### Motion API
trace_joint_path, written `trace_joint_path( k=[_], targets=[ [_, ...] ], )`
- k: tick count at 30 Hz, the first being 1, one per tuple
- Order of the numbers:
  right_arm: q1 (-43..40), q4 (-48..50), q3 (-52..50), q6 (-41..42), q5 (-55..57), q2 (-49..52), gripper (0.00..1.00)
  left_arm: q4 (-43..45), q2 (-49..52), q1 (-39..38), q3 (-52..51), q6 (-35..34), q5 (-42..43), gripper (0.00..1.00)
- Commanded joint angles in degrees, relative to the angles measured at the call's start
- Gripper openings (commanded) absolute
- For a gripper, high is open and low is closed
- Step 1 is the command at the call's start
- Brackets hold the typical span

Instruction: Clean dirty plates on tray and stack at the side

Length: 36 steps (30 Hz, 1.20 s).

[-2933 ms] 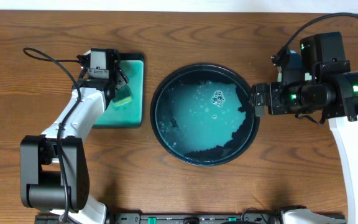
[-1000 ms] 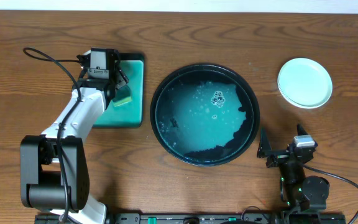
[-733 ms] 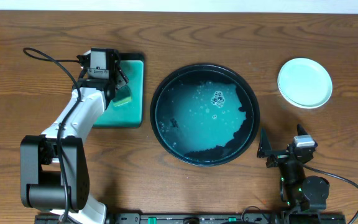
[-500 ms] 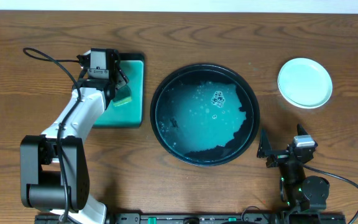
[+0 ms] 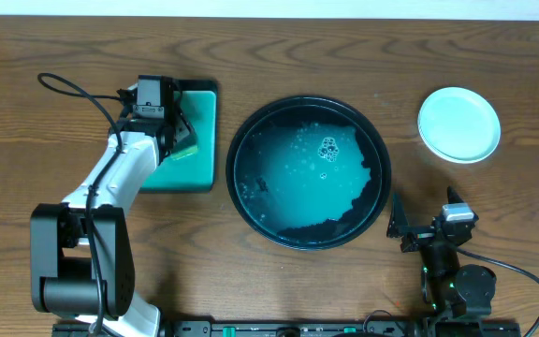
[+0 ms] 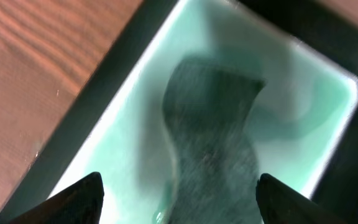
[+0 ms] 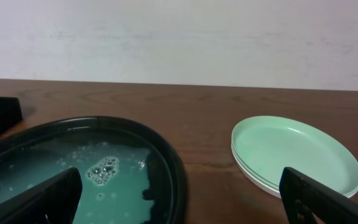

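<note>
The round black tray (image 5: 379,192) sits mid-table, holding teal soapy water with a patch of bubbles; it also shows in the right wrist view (image 7: 173,168). The pale green-white plates (image 5: 458,124) lie stacked at the far right, also seen in the right wrist view (image 7: 294,155). My left gripper (image 5: 178,129) is open above the rectangular teal tray (image 5: 204,103), its fingers either side of a dark sponge (image 6: 213,137). My right gripper (image 5: 419,220) is open and empty, low at the front right, between the round tray and the plates.
The rectangular teal tray with a dark rim (image 6: 104,81) stands left of the round tray, with a yellow-green sponge (image 5: 187,150) in it. A black cable (image 5: 73,89) loops at the far left. A pale wall lies behind the table.
Over about three seconds my right arm drew back from the round tray's right rim to the front right, uncovering the plate stack. In the last second only my left gripper shifted slightly.
</note>
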Motion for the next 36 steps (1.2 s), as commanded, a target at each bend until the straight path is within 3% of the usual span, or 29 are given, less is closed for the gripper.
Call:
trace_joint_path(
  k=[1, 9, 13, 19, 25, 30, 36],
  targets=[
    [0.1, -0.2, -0.1, -0.9, 0.3, -0.3, 0.99, -4.2, -0.4, 0.3, -0.1, 5.2, 2.4, 0.79],
    [0.1, -0.2, -0.1, -0.9, 0.3, -0.3, 0.99, -7.0, -5.4, 0.3, -4.3, 30.7, 10.6, 0.79],
    [0.1, -0.2, -0.1, -0.9, 0.3, -0.3, 0.99, -6.9, -12.9, 0.4, -10.7, 38.8, 12.4, 0.79],
    [0.1, -0.2, -0.1, -0.9, 0.3, -0.3, 0.99, 2.1, -30.8, 0.6, -25.7, 40.2, 12.4, 0.79],
    [0.1, -0.2, -0.1, -0.9, 0.3, -0.3, 0.99, 13.9, -58.1, 0.6, -45.5, 40.5, 12.3, 0.79],
    [0.1, -0.2, -0.1, -0.9, 0.3, -0.3, 0.99, 16.5, -72.9, 0.6, -54.5, 40.5, 10.3, 0.79],
    [0.1, -0.2, -0.1, -0.9, 0.3, -0.3, 0.99, 17.7, -83.4, 0.6, -59.2, 40.8, 10.1, 0.79]
  ],
)
